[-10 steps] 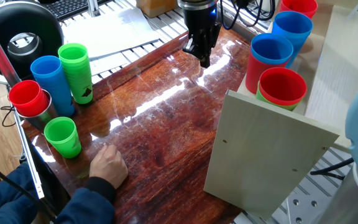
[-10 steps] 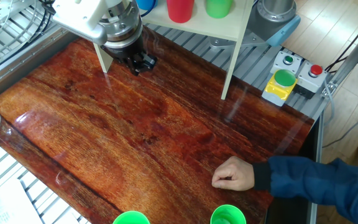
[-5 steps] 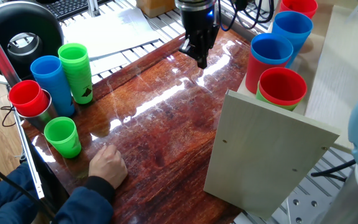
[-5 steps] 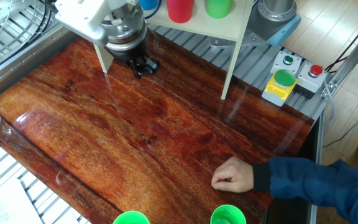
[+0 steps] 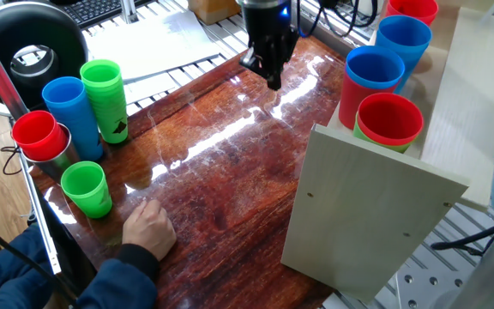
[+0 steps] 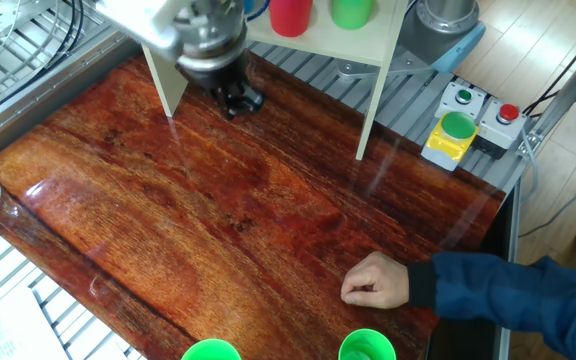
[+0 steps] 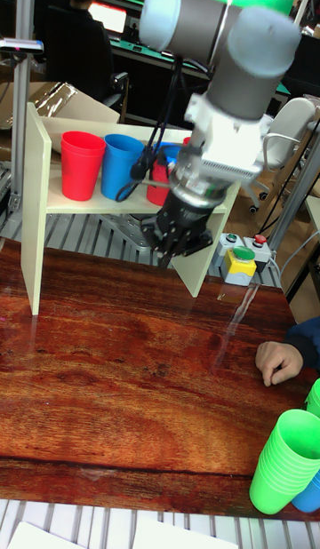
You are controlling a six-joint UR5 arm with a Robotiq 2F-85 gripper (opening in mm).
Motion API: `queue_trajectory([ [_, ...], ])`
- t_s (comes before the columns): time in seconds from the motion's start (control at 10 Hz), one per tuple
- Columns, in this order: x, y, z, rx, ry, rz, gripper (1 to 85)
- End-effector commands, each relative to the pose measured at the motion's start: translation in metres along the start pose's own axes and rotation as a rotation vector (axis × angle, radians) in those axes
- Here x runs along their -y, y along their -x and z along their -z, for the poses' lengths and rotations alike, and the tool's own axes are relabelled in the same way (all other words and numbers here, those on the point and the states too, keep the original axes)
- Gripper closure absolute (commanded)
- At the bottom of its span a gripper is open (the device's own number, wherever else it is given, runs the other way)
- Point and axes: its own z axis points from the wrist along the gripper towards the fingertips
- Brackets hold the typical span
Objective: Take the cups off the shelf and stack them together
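The pale wooden shelf (image 5: 376,215) (image 6: 383,60) (image 7: 36,202) stands at the table's edge. On it in one fixed view are a red cup (image 5: 390,118) over a green rim, two blue cups (image 5: 371,79) (image 5: 403,41) and another red cup (image 5: 413,8). The other fixed view shows a red cup (image 6: 290,15) and a green cup (image 6: 351,11). The tall view shows a red cup (image 7: 82,164) and a blue cup (image 7: 123,165). My gripper (image 5: 264,73) (image 6: 240,100) (image 7: 176,244) hangs high above the table in front of the shelf, closed and holding nothing.
At the far side of the table stand a tall green stack (image 5: 105,99), a blue cup (image 5: 71,116), a red cup in a metal cup (image 5: 39,137) and a single green cup (image 5: 86,189). A person's hand (image 5: 150,227) (image 6: 376,280) rests on the wood. A button box (image 6: 458,130) sits beside the shelf.
My gripper has drifted a short way along the table toward the shelf's end board. The cups and the hand have not moved.
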Motion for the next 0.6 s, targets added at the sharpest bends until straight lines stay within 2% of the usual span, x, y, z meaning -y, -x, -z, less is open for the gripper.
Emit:
queue_trajectory([
  [0.0,-0.017,-0.009,0.05,0.05,0.039,0.061,84.3],
  [0.2,-0.027,-0.01,0.083,0.159,0.032,0.139,84.3],
  [0.3,-0.031,-0.021,0.092,0.169,0.014,0.199,84.3],
  [0.5,-0.037,-0.021,0.106,0.233,-0.02,0.29,84.3],
])
